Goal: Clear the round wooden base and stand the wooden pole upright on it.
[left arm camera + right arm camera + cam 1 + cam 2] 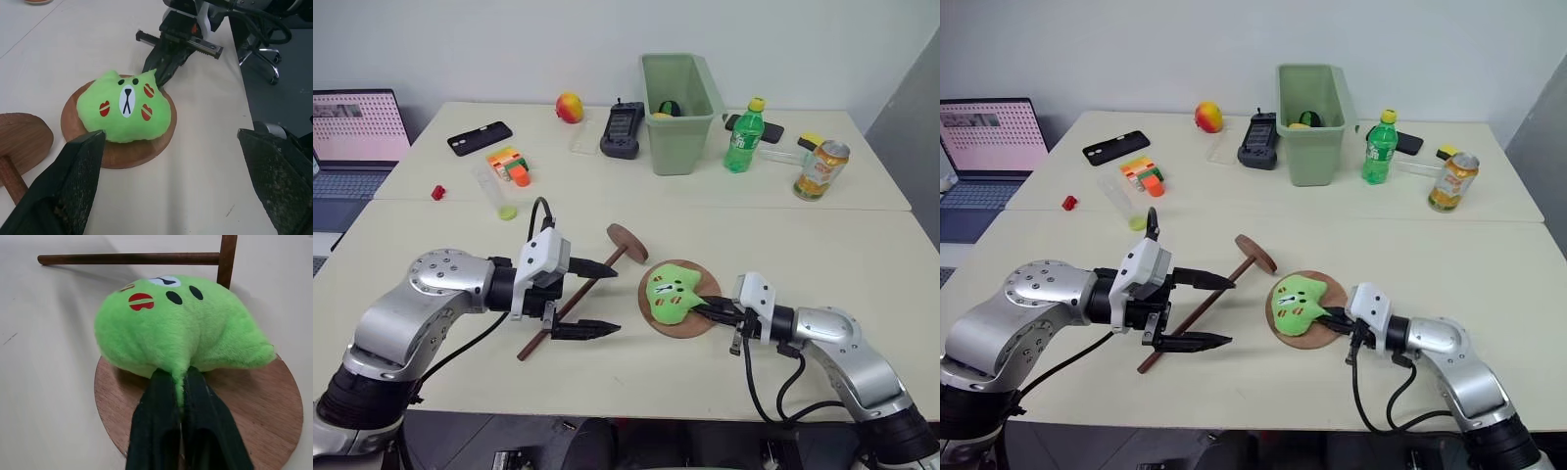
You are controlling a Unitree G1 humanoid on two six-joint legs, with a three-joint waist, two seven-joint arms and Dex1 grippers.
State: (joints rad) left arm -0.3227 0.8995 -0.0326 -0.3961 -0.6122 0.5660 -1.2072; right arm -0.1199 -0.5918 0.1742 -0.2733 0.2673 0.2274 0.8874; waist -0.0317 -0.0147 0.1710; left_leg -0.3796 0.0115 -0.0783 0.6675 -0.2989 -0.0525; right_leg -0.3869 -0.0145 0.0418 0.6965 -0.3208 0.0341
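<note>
The pale table (822, 245) carries everything, and the green plastic bin (680, 103) stands at its far side, with a green soda bottle (744, 135) and a drinks can (821, 169) to the right of it.

The wooden pole (570, 307) lies flat on the table near the front edge: a long, thin, dark-brown rod running on a slant, with a round wooden disc fixed at its far end, so that it looks like a mallet. That disc rests just to the left of the round wooden base (697, 323).

The base is a flat, reddish-brown disc lying on the table between the two arms. Its top is mostly covered by a bright green plush toy (672, 295) with a white muzzle, black eyes and red cheek patches. A rim of bare wood shows around the toy.

The left gripper (600, 296) hovers above the middle of the pole, its two black fingers spread wide with nothing between them, one above and one below the rod in the head view.

The right gripper (180, 382) reaches in low over the base from the right, its fingers pinched tight on a fold of the toy's fabric at the near edge.
</note>
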